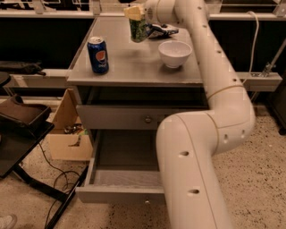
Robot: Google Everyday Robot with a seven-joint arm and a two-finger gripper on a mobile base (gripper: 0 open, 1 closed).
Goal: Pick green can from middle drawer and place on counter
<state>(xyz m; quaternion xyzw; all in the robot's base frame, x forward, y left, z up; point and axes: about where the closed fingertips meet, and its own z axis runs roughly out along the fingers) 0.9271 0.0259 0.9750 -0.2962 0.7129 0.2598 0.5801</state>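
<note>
The green can (139, 29) is upright over the back of the counter (134, 67), at or just above its surface. My gripper (134, 12) is at the can's top and looks shut on it, with a pale finger (132, 10) over the can's rim. My white arm (210, 89) sweeps from the lower right up across the cabinet. The middle drawer (120, 195) is pulled out and its visible inside is bare; the arm hides its right part.
A blue Pepsi can (98, 54) stands at the counter's front left. A white bowl (174, 53) sits at the right, a dark bag (161, 30) behind it. The upper drawer (111, 117) is closed. A cardboard box (67, 134) and black stand (22, 134) are at the left.
</note>
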